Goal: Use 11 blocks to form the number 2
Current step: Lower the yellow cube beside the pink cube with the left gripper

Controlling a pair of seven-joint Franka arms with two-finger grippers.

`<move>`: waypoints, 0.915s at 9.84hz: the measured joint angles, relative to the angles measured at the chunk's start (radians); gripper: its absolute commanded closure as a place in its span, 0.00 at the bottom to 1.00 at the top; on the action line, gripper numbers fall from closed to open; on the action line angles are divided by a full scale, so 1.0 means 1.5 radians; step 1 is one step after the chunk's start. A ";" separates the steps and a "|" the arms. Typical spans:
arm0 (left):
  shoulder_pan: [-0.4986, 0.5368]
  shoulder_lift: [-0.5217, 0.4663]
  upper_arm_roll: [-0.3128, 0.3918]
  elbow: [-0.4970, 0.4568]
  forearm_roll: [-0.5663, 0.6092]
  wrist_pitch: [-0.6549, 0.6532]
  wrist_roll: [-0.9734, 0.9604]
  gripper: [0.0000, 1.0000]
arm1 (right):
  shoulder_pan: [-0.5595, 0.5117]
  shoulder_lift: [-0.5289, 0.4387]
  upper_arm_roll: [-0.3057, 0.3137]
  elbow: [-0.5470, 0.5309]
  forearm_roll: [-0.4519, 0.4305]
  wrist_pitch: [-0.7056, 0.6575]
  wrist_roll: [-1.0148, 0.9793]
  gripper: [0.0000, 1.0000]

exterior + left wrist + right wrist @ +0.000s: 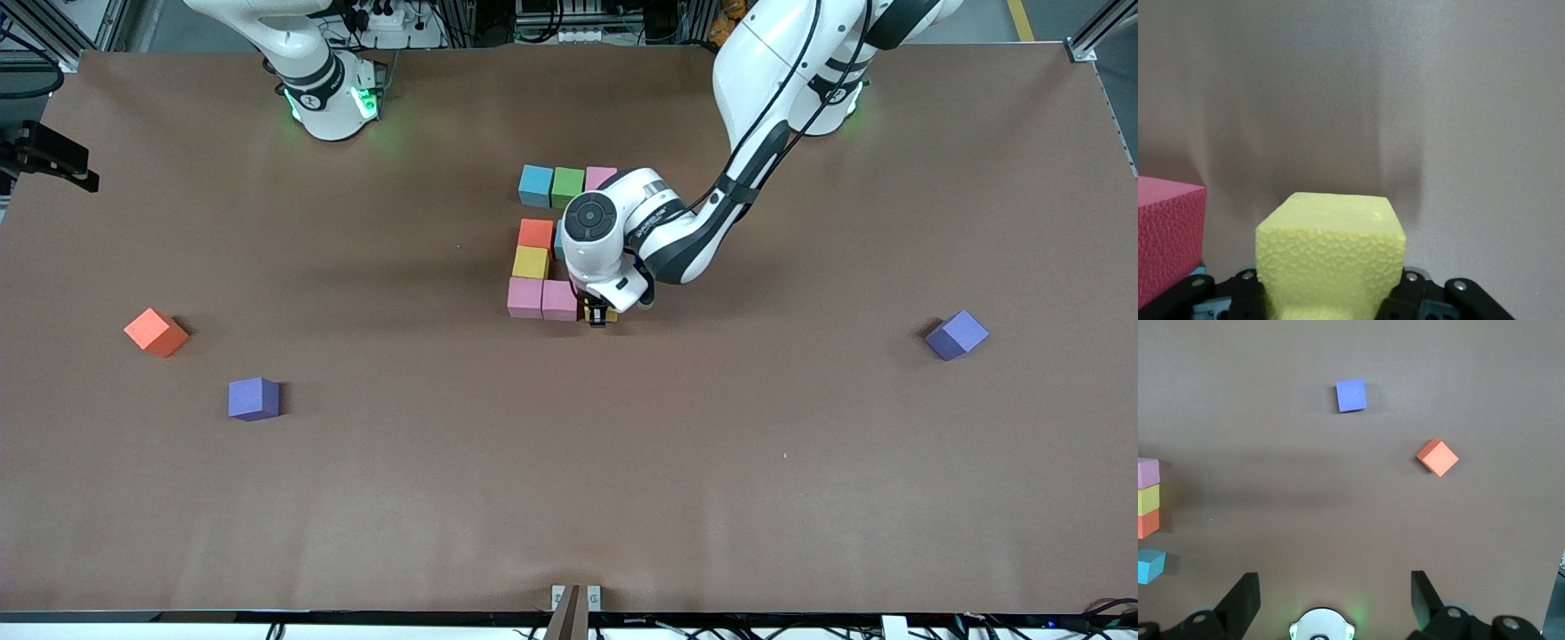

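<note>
Two arms work over a brown desk [800, 489]; the left gripper [598, 316] is low at the middle of the front view, its fingers [1245, 293] clamped on a yellow cube [1331, 257] at the lower end of the number 2 [544, 240], just beside the pink cube [560, 300] of the bottom row (in the left wrist view that pink neighbour [1168, 233] fills the lower left corner, whether it touches the yellow cube I cannot tell).

The unfinished digit sits at the centre of the front view: a top row of light blue cube [535, 185], green cube [567, 186] and a pink top cube [599, 177], partly hidden by the arm; below it a column of red-orange cube [536, 233], a second yellow cube [531, 261] and a corner pink cube [524, 297]; the rest lies under the wrist.

The right gripper [1335, 593] waits high near its base at the upper left of the front view, its fingers spread wide apart and holding nothing.

A loose orange cube [156, 332] sits at the middle left of the front view; a purple cube [253, 397] lies lower than it and nearer the centre; another purple cube [957, 334] sits at the middle right, well apart from the digit.
</note>
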 measured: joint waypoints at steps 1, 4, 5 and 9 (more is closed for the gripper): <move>-0.001 0.003 0.000 0.000 0.000 0.000 -0.002 0.97 | 0.000 0.000 0.000 0.000 0.000 0.000 0.000 0.00; -0.009 0.012 0.000 0.000 0.000 0.000 -0.003 0.96 | 0.000 0.000 0.000 0.000 0.000 0.000 0.000 0.00; -0.009 0.012 0.000 0.001 0.000 0.000 -0.003 0.96 | 0.000 0.000 0.000 0.000 0.000 0.000 0.000 0.00; -0.014 0.013 0.001 0.002 0.003 0.000 -0.003 0.96 | 0.000 0.000 0.000 0.001 0.000 0.000 0.000 0.00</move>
